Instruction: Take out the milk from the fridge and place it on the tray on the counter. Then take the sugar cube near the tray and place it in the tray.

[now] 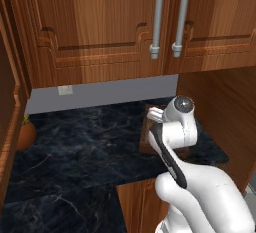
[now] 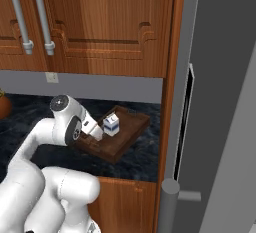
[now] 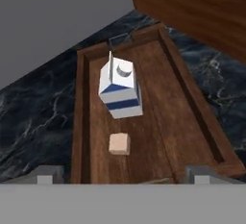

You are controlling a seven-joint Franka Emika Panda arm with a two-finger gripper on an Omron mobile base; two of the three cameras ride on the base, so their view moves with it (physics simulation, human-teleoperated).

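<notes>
Fingers (image 3: 45, 175) spread wide, gripping nothing; sugar cube (image 3: 119, 143) lies loose on the tray (image 3: 192, 107) floor just ahead of them, milk (image 3: 120, 89) upright right behind it (both look placed). Risk: a careless retreat clips the cube or topples the carton.

I see a white milk carton (image 3: 120, 89) with blue stripes, a pale beige sugar cube (image 3: 119, 143), a dark brown tray (image 3: 192, 105), and a blue-black marbled counter (image 3: 43, 117).
</notes>
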